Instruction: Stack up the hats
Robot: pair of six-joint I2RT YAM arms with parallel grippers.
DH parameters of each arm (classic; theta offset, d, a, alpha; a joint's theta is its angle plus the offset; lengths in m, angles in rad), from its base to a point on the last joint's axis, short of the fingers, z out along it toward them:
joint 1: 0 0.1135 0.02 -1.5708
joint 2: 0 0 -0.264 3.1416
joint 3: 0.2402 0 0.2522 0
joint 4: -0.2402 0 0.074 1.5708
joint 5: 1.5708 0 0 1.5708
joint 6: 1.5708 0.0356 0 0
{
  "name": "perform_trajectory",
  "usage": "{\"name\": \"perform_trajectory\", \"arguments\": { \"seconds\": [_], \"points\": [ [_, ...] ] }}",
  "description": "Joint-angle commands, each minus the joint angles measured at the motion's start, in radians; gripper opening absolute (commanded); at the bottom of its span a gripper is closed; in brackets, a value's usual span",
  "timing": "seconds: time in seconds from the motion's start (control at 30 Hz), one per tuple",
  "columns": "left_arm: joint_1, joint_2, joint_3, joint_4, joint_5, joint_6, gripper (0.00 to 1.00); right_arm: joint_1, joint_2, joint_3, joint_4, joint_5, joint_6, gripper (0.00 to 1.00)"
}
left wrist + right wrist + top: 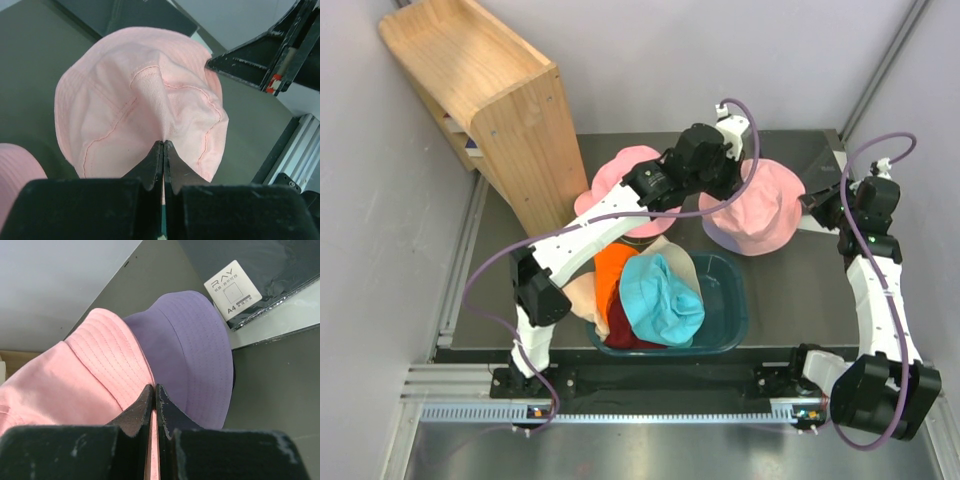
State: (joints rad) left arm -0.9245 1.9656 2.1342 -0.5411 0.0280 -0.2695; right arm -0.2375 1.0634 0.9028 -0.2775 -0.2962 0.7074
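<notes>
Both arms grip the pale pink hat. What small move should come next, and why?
Probably lift the pale pink hat slightly and centre it over the lavender hat: the left fingers pinch its crown, the right fingers pinch its brim, and lavender peeks out beneath.

The shelf [520, 140] blocked the rear left, and the tub [735, 300] filled the near centre. Bare table [800, 290] lay open right of the tub, in front of the pale pink hat [765, 210].

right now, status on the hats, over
Left hand shut on pink hat. Right hand shut on its brim. Pink hat lies over lavender hat. Nothing in the way.
</notes>
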Motion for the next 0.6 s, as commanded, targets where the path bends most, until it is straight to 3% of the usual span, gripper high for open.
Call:
{"name": "perform_trajectory", "arguments": {
  "seconds": [0.0,0.57],
  "points": [
    [0.007,0.012,0.061,-0.046,-0.017,0.001,0.0,0.007,0.013,0.015,0.046,0.015,-0.013,0.0],
    [0.115,0.131,0.105,0.124,0.042,-0.071,0.0,0.007,0.165,0.033,0.107,0.072,-0.066,0.0]
  ]
}}
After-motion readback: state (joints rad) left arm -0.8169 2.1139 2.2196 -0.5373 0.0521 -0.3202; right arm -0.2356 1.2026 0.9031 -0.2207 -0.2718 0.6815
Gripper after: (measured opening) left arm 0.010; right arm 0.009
